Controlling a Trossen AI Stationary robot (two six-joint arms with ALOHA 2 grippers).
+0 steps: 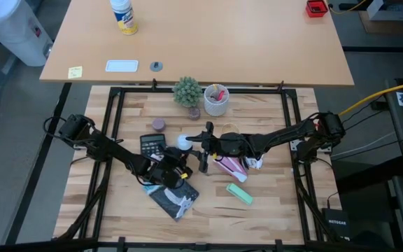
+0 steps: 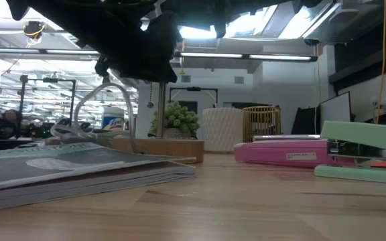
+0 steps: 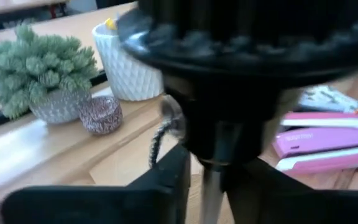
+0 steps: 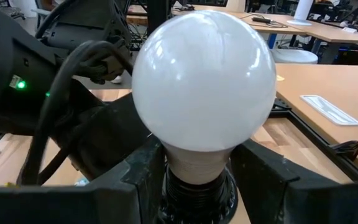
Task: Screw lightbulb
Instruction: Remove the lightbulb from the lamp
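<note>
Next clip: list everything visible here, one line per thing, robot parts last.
lightbulb: 1, white, held in the right gripper over a black socket.
calculator: 1, black, left of centre.
magazine: 1, dark, front centre.
stapler: 1, mint green, front right.
stapler: 1, pink, centre.
potted plant: 1, green, back edge.
cup: 1, white, beside the plant.
wipes canister: 1, white and yellow, far desk.
left gripper: 1, dark, over the magazine.
right gripper: 1, dark, shut on the lightbulb.

The lightbulb (image 4: 204, 81) is smooth, glossy white with window glints, the worktop (image 1: 271, 210) pale wood planks, and the pink stapler (image 2: 293, 150) shiny plastic.
</note>
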